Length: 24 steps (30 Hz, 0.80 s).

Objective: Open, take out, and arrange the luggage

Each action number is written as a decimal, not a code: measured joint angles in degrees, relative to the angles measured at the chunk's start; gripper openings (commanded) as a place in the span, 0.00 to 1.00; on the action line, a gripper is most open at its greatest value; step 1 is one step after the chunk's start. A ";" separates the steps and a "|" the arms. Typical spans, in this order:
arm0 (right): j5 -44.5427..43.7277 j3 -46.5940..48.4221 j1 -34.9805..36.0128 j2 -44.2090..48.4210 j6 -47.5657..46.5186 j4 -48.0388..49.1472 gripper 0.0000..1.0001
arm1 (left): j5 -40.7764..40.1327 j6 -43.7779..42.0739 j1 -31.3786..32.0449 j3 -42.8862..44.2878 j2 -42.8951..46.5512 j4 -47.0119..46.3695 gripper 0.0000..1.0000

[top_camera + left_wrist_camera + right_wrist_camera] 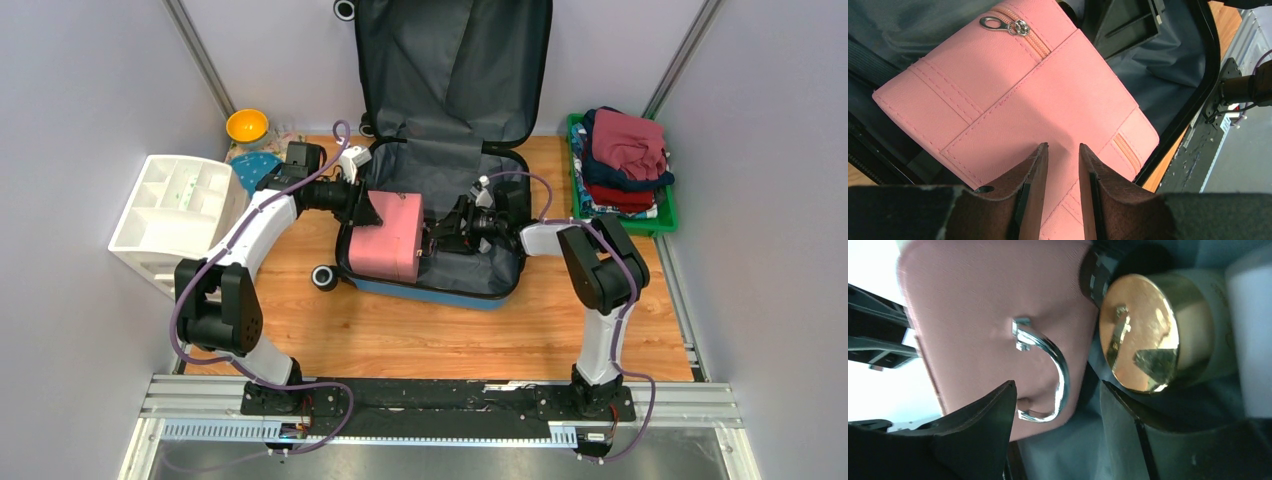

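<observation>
Open luggage (450, 293) at mid-table (400, 340): lid upright against the back wall with grey lining showing, lower shell flat, blue wall toward my bases. A pink case (388, 238) sits in the shell's left half.

My left gripper (1063, 146) is over the case's broad face, at its left edge in the top view. The fingers (1034, 190) stand a narrow gap apart, with pink showing all along the gap. I can't tell whether they pinch the case or only sit over it. The zip pull (998, 23) lies at the case's far end.

My right gripper (1058, 435) is inside the shell, just right of the case. Its jaws are partly open, gripping nothing. The silver handle (1048, 372) on the case's end face curves close to one finger; contact unclear. A gold-capped jar (1140, 332) lies on the lining beside the case, near the other finger.

Around: a white organiser (180, 205) is left of the luggage, with an orange bowl (246, 125) behind it. A green tray (670, 220) is to the right, stacked with folded clothes (625, 150).
</observation>
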State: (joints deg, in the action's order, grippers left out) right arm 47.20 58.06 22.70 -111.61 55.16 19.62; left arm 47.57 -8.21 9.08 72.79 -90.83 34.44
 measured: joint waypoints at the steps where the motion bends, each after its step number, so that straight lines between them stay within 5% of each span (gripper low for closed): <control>1: 0.35 -0.07 -0.02 -0.68 1.46 1.57 0.65 | 0.02 0.00 0.00 0.02 -0.02 0.00 0.39; 10: 2.84 -0.13 -0.72 -3.50 11.43 16.87 0.61 | -0.09 0.17 -0.07 0.15 -0.17 -0.24 0.39; 16: 2.38 -0.17 -0.81 -3.26 10.67 16.59 0.62 | -0.09 0.20 -0.11 0.15 -0.22 -0.26 0.39; 20: 1.18 -1.44 -0.61 -1.86 8.26 13.97 0.49 | -0.35 0.17 -0.13 0.37 -0.33 -0.63 0.39; 24: 1.05 -4.26 0.48 0.22 8.59 15.78 0.51 | -0.55 0.17 -0.17 0.42 -0.37 -1.07 0.39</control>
State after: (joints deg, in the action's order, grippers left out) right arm 48.25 53.80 23.18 -111.39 63.75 35.40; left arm 47.03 -8.03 8.91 73.21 -91.20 33.36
